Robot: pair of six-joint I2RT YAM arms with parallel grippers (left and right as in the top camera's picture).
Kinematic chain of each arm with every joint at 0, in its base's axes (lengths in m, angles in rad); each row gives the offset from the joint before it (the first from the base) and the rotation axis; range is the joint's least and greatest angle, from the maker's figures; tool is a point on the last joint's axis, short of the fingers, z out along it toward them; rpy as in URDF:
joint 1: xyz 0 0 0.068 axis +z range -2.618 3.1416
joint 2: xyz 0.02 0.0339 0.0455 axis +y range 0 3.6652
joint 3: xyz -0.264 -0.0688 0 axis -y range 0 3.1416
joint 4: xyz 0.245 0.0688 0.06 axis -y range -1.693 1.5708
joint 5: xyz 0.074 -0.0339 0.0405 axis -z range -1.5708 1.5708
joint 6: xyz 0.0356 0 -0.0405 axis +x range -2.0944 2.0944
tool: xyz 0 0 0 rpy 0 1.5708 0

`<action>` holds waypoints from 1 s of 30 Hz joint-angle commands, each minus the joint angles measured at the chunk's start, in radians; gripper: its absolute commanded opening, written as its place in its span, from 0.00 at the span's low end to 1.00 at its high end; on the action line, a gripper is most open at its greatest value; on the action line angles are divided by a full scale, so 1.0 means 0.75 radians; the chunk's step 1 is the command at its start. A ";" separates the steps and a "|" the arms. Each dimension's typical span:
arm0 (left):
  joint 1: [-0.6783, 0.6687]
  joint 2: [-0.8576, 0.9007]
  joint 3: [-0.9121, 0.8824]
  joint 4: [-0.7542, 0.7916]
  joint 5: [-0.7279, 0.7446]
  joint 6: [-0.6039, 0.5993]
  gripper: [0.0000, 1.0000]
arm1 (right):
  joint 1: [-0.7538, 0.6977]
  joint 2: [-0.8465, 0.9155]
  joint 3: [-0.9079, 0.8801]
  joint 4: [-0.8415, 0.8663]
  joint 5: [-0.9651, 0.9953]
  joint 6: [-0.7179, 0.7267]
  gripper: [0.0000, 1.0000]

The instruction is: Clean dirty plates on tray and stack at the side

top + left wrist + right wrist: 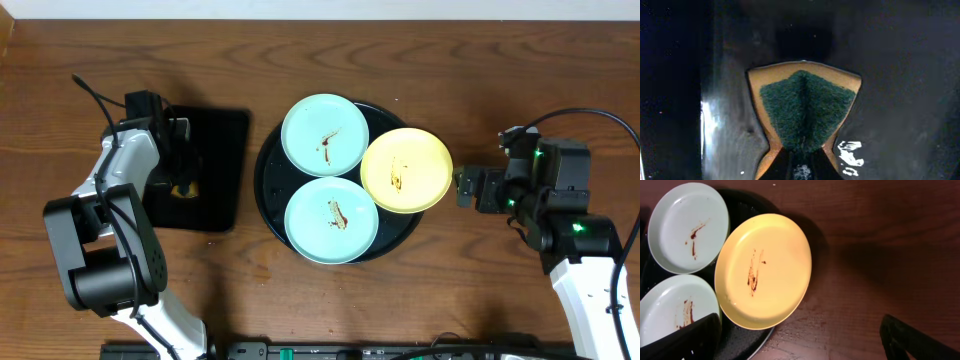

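Observation:
Three plates lie on the round black tray [268, 170]: a mint-blue plate [325, 134] at the back, a mint-blue plate [331, 220] at the front, and a yellow plate [405, 170] overhanging the tray's right rim. All have brown smears. My left gripper [182, 178] is over the rectangular tray, shut on a sponge [805, 112] with a green scouring face, which is pinched into a fold. My right gripper [468, 187] is open and empty, just right of the yellow plate [762, 270]. Both blue plates show in the right wrist view [687, 227] [675, 312].
A smaller rectangular black tray [220, 165] lies left of the round tray; its wet glossy surface [890, 75] fills the left wrist view. Bare wooden table [875, 255] stretches right of the plates.

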 commanded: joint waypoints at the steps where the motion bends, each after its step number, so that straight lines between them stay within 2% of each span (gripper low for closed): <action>1: -0.012 0.017 -0.015 -0.014 0.026 -0.012 0.07 | -0.002 -0.001 0.027 -0.006 -0.006 0.010 0.99; 8: -0.075 -0.023 -0.004 -0.023 0.210 -0.011 0.08 | -0.002 -0.001 0.027 -0.014 0.092 0.010 0.99; 19: -0.177 -0.035 -0.004 -0.052 0.210 -0.060 0.07 | -0.002 -0.001 0.027 -0.013 0.100 0.010 0.99; 24: -0.181 -0.036 -0.004 -0.052 0.366 -0.071 0.08 | -0.002 -0.001 0.027 -0.014 0.100 0.010 0.99; 30: -0.207 -0.036 -0.004 -0.057 0.386 -0.072 0.07 | -0.002 -0.001 0.027 -0.018 0.100 0.010 0.99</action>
